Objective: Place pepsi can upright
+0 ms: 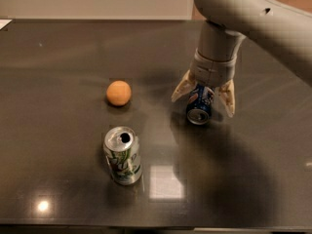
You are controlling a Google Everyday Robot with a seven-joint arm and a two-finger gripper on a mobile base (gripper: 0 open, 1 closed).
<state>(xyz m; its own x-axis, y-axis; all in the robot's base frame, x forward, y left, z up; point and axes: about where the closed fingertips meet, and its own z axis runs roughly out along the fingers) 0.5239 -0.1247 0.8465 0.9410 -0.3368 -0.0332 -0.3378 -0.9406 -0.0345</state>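
Camera view, grasping step of the uprighting task. Take the silver-and-green can (122, 156), which stands upright at the front of the dark worktop (58, 57), as your landmark. The pepsi can (200, 104) lies farther back than that landmark and to its right in the view. It is not upright: one silver end faces the camera and the blue body tilts away beneath the arm. The pincer (202, 107) hangs directly over the pepsi can with its two pale fingers (227, 97) spread wide, one on each side of the body. Neither finger appears to press on the metal, so you should read this as a straddle and not yet a hold. The next move, as you may judge it, calls for the fingers to be brought together on the blue body, followed by a lift and a turn of the wrist until a silver end faces the worktop, and then a gentle set-down. A round body of thin aluminium may roll or slip if it is pinched off-centre. An orange ball (119, 92) rests behind the landmark, slightly to its left and well apart from the pepsi can. As for containers, the landmark's top shows a dark opening, but you cannot tell what either can holds.
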